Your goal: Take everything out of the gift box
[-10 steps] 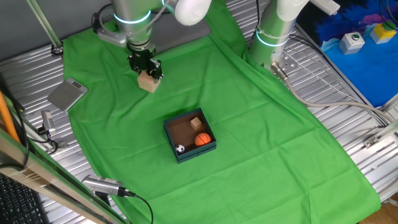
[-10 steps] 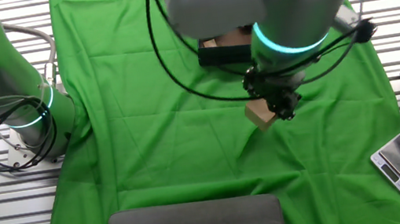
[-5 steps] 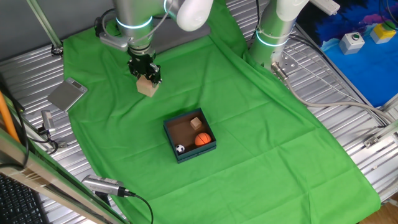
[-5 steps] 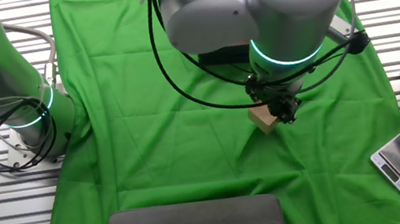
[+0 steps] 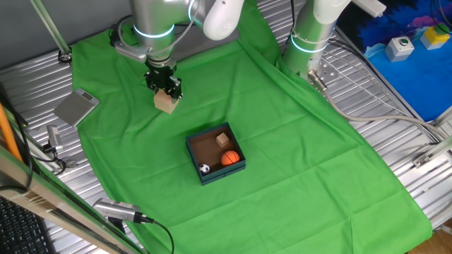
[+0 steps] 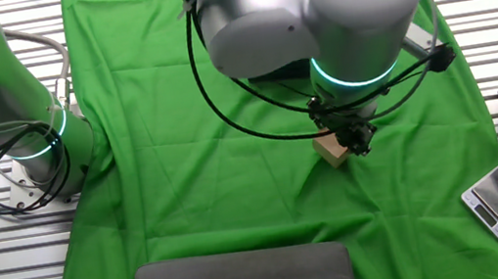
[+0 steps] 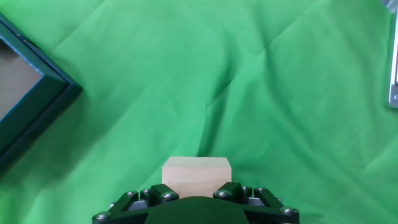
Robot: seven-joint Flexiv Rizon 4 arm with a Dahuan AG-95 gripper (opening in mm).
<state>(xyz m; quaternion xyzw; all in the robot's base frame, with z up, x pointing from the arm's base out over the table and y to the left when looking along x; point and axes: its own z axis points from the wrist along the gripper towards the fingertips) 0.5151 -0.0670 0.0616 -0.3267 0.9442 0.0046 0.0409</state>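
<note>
- The gripper (image 5: 164, 89), well beside the box (image 5: 215, 155), is clamped on a wooden cube (image 5: 165, 101).
- The cube is still a little above the green cloth (image 5: 296, 141).
- Step: setting it down; next, release and lift.
- Another cube (image 5: 223, 138), orange ball (image 5: 230, 159) and soccer ball (image 5: 204, 168) lie inside the box.

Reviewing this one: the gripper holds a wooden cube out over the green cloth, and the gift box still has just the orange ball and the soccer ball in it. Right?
Not quite. The gripper does hold a wooden cube over the green cloth, but the gift box holds three things: the orange ball, the soccer ball and a second wooden cube. One fixed view shows all three inside.
</note>
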